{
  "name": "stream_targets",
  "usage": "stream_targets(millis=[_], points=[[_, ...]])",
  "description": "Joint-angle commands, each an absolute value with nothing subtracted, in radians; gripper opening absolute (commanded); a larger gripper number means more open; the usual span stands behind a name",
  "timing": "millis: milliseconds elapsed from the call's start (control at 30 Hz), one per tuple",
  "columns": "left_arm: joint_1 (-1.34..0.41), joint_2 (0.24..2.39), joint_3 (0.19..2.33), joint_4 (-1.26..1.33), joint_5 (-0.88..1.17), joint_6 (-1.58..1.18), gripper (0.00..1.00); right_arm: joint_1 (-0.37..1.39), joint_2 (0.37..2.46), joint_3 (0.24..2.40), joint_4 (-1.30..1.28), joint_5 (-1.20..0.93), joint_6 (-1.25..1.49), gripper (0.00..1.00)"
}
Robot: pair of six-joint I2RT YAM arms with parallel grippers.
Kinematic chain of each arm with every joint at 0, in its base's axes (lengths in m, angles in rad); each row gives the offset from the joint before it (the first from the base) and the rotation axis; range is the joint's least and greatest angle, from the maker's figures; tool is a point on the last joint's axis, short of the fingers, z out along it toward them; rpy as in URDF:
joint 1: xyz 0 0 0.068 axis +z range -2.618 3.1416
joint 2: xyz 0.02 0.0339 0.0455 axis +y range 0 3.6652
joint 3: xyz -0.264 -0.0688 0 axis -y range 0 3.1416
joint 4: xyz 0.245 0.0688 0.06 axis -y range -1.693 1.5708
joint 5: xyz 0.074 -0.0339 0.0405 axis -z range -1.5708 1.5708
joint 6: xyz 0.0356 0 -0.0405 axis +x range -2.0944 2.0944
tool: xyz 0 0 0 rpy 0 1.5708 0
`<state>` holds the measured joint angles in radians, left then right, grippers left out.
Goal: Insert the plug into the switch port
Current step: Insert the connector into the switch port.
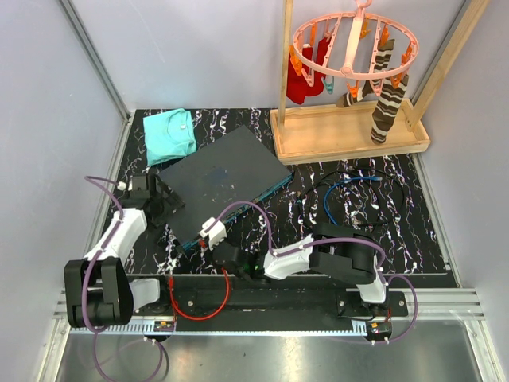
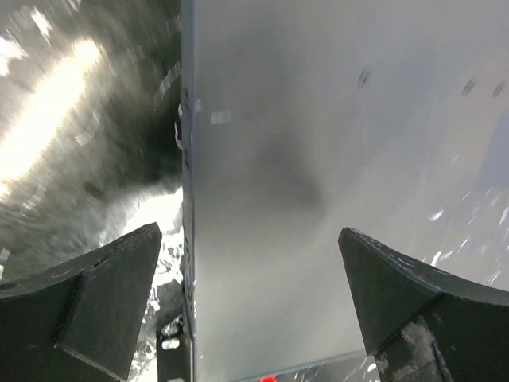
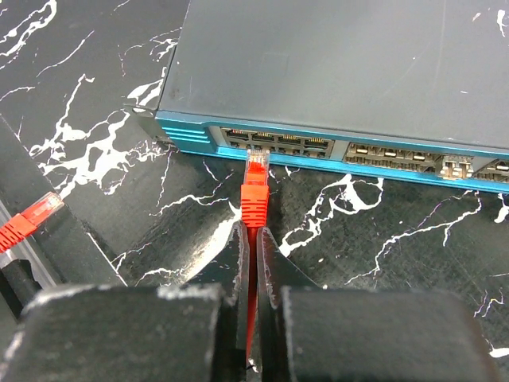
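The switch is a flat dark grey box lying askew on the marbled mat; its teal front edge carries a row of sockets. My right gripper is shut on the red cable just behind the red plug. The plug's clear tip sits at the mouth of a socket near the switch's left end. My left gripper is open, its fingers spread over the switch's top at its left edge, one finger on either side. The cable's other red plug lies at the left.
A folded teal cloth lies behind the switch. A wooden stand with a pink sock hanger is at the back right. Blue and black cables lie right of the switch. The red cable loops along the front rail.
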<state>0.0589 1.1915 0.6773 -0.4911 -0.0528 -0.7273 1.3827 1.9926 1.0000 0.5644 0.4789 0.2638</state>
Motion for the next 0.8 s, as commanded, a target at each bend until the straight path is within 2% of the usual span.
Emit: stream_targets(millis=[0,367,767], points=[[0.058,1.175,0.626,-0.445,0.112,-0.727,0.99,1.378,1.970,1.022,0.611,0.512,0.258,0.00],[0.037,1.129,0.505,-0.425,0.307,-0.721,0.99,1.379,2.014,1.071,0.592,0.463,0.256,0.00],[0.005,1.103,0.462,-0.410,0.344,-0.730,0.98,1.378,2.033,1.108,0.497,0.453,0.310,0.00]])
